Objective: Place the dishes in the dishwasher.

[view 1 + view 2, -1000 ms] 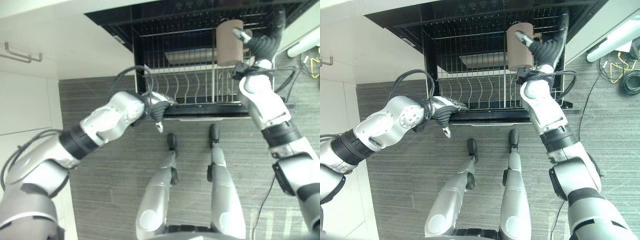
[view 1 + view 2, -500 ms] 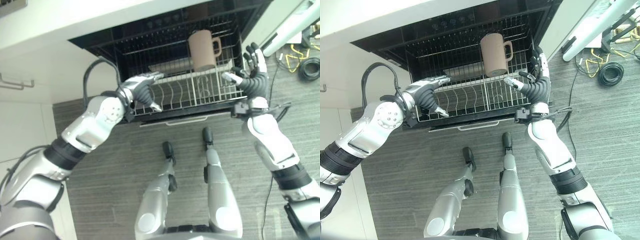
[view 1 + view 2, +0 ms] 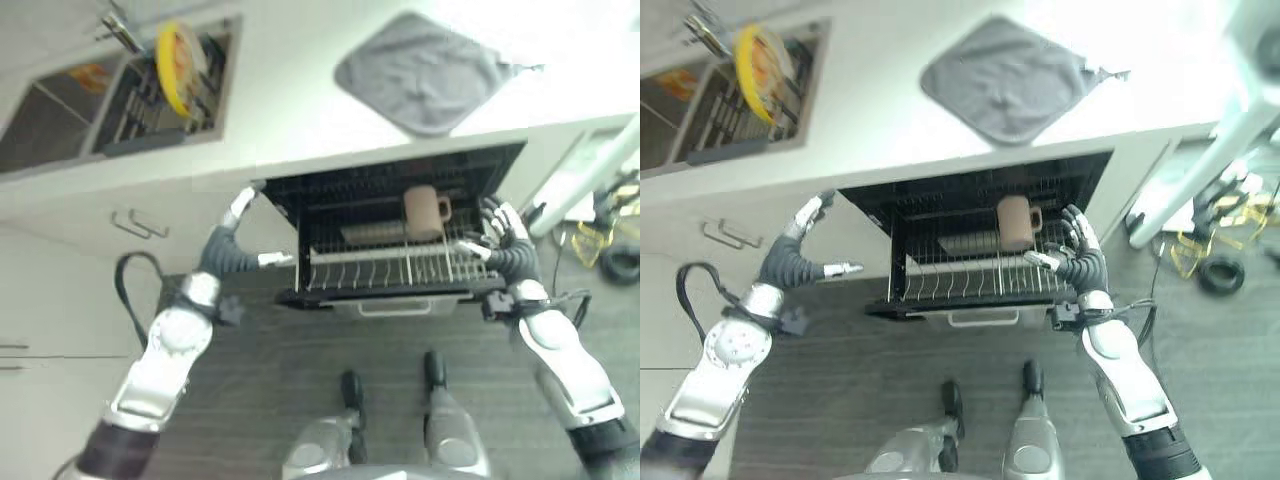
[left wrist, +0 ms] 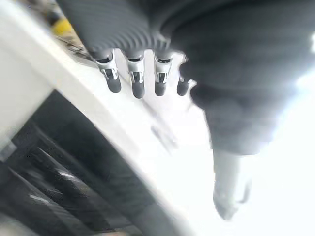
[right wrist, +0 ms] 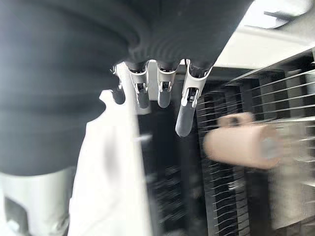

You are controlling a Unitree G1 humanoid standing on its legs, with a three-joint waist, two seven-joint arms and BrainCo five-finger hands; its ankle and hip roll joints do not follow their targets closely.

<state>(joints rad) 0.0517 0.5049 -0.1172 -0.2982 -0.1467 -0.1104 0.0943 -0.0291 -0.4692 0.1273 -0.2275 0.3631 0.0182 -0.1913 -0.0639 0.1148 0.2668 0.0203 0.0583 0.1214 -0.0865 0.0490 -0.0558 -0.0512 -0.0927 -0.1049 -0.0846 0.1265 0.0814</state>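
Observation:
A brown mug (image 3: 425,212) stands upside down in the pulled-out wire rack (image 3: 380,268) of the open dishwasher (image 3: 970,185) under the white counter. My right hand (image 3: 508,255) hovers open just right of the rack, a short gap from the mug, and in the right wrist view its straight fingers (image 5: 183,118) point beside the mug (image 5: 241,145). My left hand (image 3: 222,262) is open at the dishwasher's left side, in front of the cabinet, fingers (image 4: 135,81) spread and holding nothing. A yellow plate (image 3: 175,55) stands on edge in the sink rack.
A grey cloth (image 3: 1005,80) lies on the counter above the dishwasher. The sink (image 3: 60,115) is set in at the counter's far left. Cabinet handles (image 3: 135,225) sit left of my left hand. Coiled cables (image 3: 1205,270) and a white pole (image 3: 1200,165) are on the right.
The camera has pulled back, bringing counter and sink into view. My right hand moved away from the mug, which stays in the rack. Both hands have drawn back, the left away from the rack.

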